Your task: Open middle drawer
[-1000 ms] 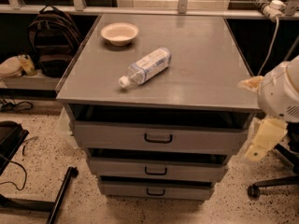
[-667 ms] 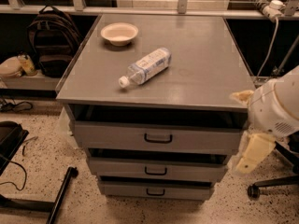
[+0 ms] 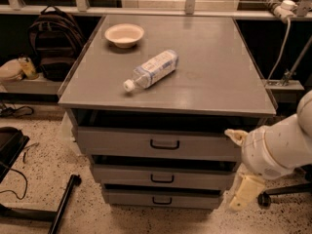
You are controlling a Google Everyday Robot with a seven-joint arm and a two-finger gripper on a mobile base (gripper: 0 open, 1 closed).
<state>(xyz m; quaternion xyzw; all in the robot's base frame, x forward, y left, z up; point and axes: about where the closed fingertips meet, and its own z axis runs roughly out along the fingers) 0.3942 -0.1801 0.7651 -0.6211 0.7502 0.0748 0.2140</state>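
Camera view: the gripper (image 3: 245, 191) hangs low beside the right front corner of the grey cabinet (image 3: 219, 89). It is spread. The middle drawer (image 3: 122, 175) is pushed in, second of three. A bottle (image 3: 152, 69) and a bowl (image 3: 124, 34) sit on top.

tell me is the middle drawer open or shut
Shut: the middle drawer sits pushed in, no interior showing; the gripper hangs by its right end, off the handle.

Mid drawer (image 3: 126, 177), grey w/ black loop handle, shut, 2nd of three; claw (image 3: 242, 182) by its rt end.
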